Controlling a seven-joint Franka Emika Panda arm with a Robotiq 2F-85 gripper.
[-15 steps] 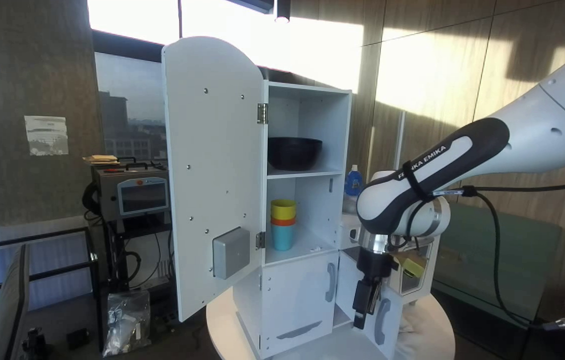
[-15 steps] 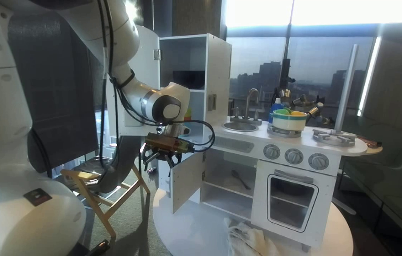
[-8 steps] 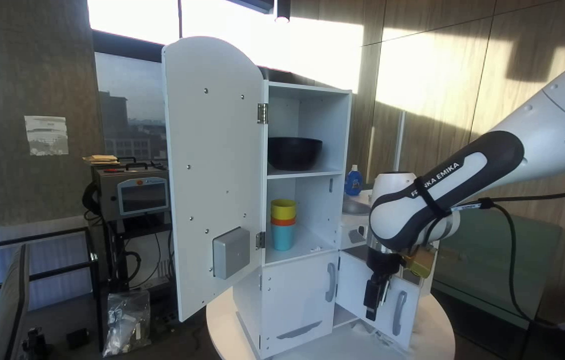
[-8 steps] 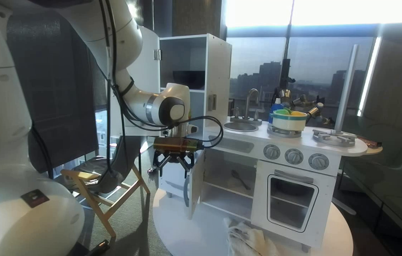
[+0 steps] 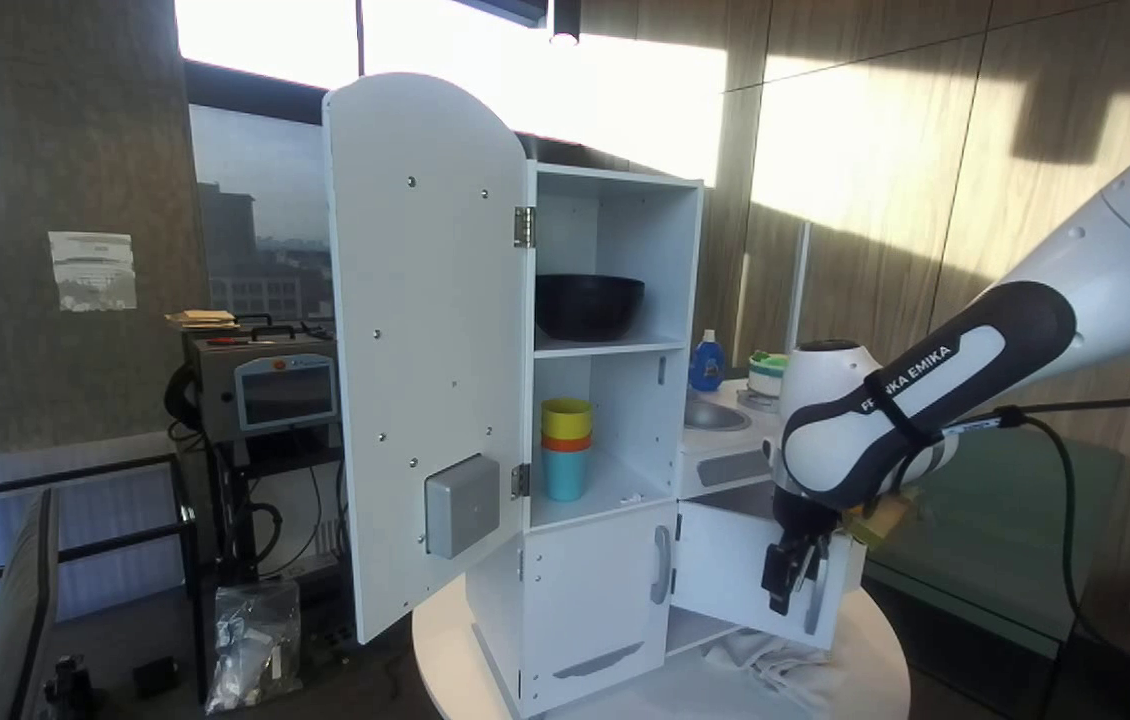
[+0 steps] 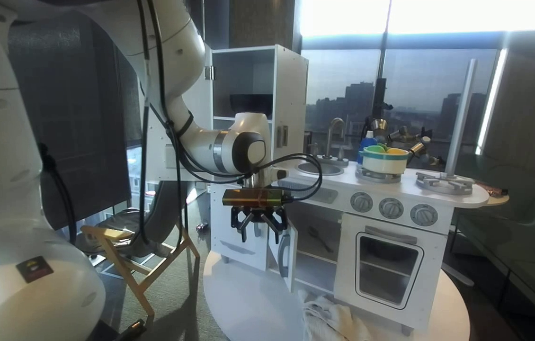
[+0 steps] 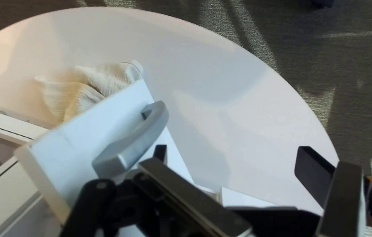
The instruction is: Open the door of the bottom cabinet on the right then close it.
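Note:
The white bottom cabinet door stands partly open and shows in both exterior views [image 5: 720,560] [image 6: 274,248] and in the wrist view [image 7: 84,141]. Its grey curved handle [image 7: 136,141] [image 6: 283,255] is on the outer face. My gripper [image 5: 791,600] [image 6: 260,237] is open and empty, pointing down in front of the door's outer face. In the wrist view the gripper [image 7: 233,159] has one finger close beside the door and handle, the other over the white table. Whether that finger touches the door, I cannot tell.
The neighbouring lower door [image 5: 590,610] is shut. The tall upper door [image 5: 425,330] stands wide open. A crumpled cloth [image 6: 331,319] lies on the round table [image 6: 248,303]. The oven door [image 6: 386,265] stands right of the open compartment, which holds a dark spoon [image 6: 319,238].
The bottom door has swung from wide open partway toward its cabinet. My open gripper has moved along with it, to the right in both exterior views. The upper door has not moved.

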